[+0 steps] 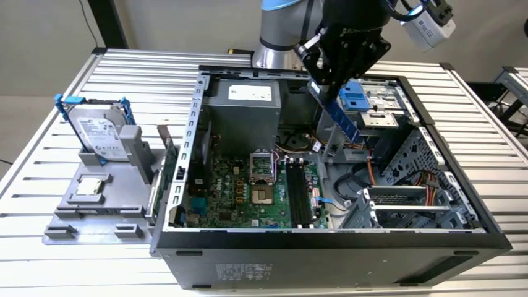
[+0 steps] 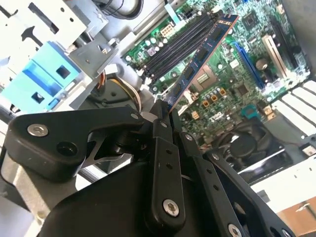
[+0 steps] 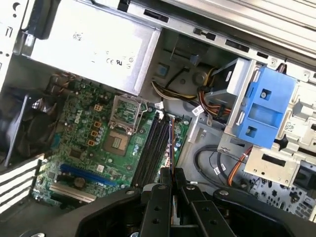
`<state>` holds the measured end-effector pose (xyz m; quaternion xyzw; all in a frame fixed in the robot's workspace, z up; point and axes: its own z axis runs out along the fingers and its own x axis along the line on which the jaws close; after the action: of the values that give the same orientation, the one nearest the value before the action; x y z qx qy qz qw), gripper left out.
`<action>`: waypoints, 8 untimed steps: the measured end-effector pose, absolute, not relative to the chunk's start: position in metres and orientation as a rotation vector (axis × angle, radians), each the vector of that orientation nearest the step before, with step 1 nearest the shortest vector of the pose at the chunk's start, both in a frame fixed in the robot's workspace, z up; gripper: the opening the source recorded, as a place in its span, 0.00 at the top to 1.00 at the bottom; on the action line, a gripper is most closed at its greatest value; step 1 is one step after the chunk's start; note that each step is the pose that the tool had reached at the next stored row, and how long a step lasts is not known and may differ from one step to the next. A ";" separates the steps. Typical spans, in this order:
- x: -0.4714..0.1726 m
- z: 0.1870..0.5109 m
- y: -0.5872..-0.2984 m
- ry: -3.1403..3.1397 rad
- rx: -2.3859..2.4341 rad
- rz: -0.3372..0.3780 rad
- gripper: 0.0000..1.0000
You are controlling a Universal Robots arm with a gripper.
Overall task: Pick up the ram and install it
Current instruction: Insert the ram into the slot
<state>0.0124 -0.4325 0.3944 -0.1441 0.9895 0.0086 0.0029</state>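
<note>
One ram (image 1: 342, 115) stick hangs tilted over the far side of the open computer case (image 1: 330, 239) in the exterior view, above the memory slots (image 1: 297, 193). The pincer (image 1: 327, 86) is clamped narrow on its upper end. It looks light, stiff and fragile, best held by its flat end, clear of the contacts.
</note>
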 end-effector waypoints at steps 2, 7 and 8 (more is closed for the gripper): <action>0.012 0.394 -0.432 3.110 -0.401 0.027 1.00; 0.012 0.394 -0.432 3.122 -0.284 0.026 1.00; 0.012 0.394 -0.432 3.124 -0.259 0.026 1.00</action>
<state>0.0124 -0.4325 0.3943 -0.0828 0.9965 0.0084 0.0034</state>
